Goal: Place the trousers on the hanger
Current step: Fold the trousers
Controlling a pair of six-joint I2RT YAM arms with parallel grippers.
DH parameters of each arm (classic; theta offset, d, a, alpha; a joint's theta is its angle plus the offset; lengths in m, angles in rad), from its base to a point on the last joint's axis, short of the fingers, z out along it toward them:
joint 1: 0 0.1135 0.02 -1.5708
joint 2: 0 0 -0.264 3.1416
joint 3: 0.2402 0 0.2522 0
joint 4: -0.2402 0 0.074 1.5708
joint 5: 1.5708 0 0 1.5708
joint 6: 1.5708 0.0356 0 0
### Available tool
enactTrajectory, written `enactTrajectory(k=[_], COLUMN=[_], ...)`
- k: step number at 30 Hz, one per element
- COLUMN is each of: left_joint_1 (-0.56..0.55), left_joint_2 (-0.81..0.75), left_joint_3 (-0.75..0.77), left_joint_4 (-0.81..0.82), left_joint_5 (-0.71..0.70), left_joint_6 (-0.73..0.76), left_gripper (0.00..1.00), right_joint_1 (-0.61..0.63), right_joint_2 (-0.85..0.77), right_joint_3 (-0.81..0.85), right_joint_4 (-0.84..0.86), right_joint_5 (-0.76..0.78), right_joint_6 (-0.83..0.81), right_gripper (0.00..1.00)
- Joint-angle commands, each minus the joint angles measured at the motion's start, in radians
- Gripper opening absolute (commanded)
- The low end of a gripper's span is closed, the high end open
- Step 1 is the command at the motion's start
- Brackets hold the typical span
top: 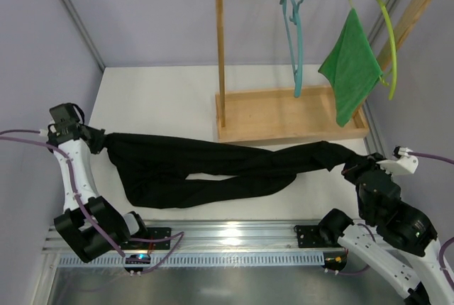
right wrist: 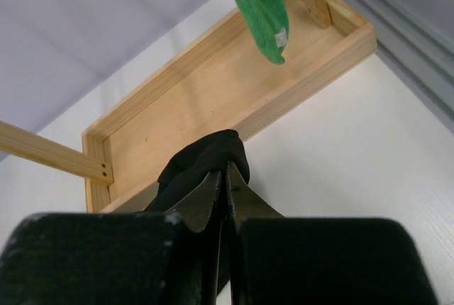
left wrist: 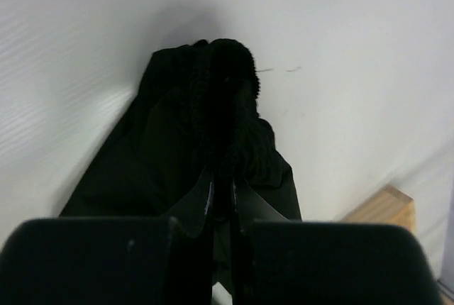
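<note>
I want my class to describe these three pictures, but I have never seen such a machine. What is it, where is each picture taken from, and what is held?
These are two robot arms bolted at the near edge of a white table. One picture looks down from above and behind them; the other two come from a camera on each wrist. The left claw and the right claw are each shut on one end of black trousers, spread across the table. Behind stands a wooden rack; its rail carries a bare teal hanger and a yellow-green hanger with a green cloth.
</note>
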State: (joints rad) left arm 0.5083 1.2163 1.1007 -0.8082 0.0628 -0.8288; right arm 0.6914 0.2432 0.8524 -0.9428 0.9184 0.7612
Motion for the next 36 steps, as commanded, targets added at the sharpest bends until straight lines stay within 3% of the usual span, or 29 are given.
enactTrajectory(k=[1,3,4,5,8,10,12,15,16,18,19,26,28,31,32,36], left_joint_1=[0.01,0.012,0.012,0.012,0.012,0.009,-0.004,-0.102,-0.149,-0.188,-0.226,-0.31,-0.31,-0.31,-0.313,-0.317], left_joint_2=[-0.021,-0.027,-0.026,-0.015,-0.021,-0.044,-0.064,-0.02,-0.006,0.017,0.028,0.167,0.199,0.244,0.2,0.002], left_joint_3=[-0.033,-0.048,-0.05,-0.036,-0.007,-0.001,-0.001,0.074,0.089,0.085,0.073,0.07,0.039,0.002,-0.043,-0.218], left_joint_4=[-0.006,-0.003,-0.014,-0.051,-0.1,-0.069,0.015,-0.014,-0.016,0.053,0.093,0.196,0.201,0.06,0.044,0.085], left_joint_5=[-0.19,-0.263,-0.285,-0.302,-0.347,-0.266,-0.128,-0.153,-0.138,-0.063,0.069,0.153,0.135,-0.039,-0.161,-0.325], left_joint_6=[0.025,0.034,0.036,0.039,0.049,0.082,0.137,0.16,0.163,0.146,0.143,0.088,0.044,0.002,-0.01,-0.029], left_gripper=[0.01,0.05,0.1,0.29,0.54,0.63,0.81,0.82,0.82,0.79,0.76,0.72,0.68,0.51,0.5,0.53], right_joint_1=[-0.003,-0.003,-0.003,-0.004,-0.003,-0.003,-0.003,-0.003,-0.003,-0.003,-0.003,0.095,0.108,0.108,0.108,0.111], right_joint_2=[0.068,0.09,0.09,0.088,0.071,0.054,0.051,0.094,0.152,0.24,0.328,0.55,0.571,0.605,0.61,0.645], right_joint_3=[0.023,0.039,0.049,0.054,0.082,0.094,0.083,0.057,0.051,0.037,0.033,0.057,0.06,0.045,0.04,-0.013], right_joint_4=[-0.04,-0.117,-0.135,-0.152,-0.139,-0.081,-0.021,0.134,0.219,0.3,0.37,0.526,0.544,0.555,0.553,0.587], right_joint_5=[-0.053,-0.027,-0.018,-0.012,-0.033,-0.087,-0.18,-0.32,-0.449,-0.573,-0.683,-0.733,-0.736,-0.747,-0.75,-0.803], right_joint_6=[0.108,0.19,0.203,0.208,0.182,0.101,0.009,-0.071,-0.115,-0.141,-0.158,-0.243,-0.25,-0.255,-0.255,-0.252], right_gripper=[0.04,0.05,0.13,0.22,0.52,0.61,0.65,0.65,0.65,0.64,0.64,0.64,0.64,0.64,0.64,0.64])
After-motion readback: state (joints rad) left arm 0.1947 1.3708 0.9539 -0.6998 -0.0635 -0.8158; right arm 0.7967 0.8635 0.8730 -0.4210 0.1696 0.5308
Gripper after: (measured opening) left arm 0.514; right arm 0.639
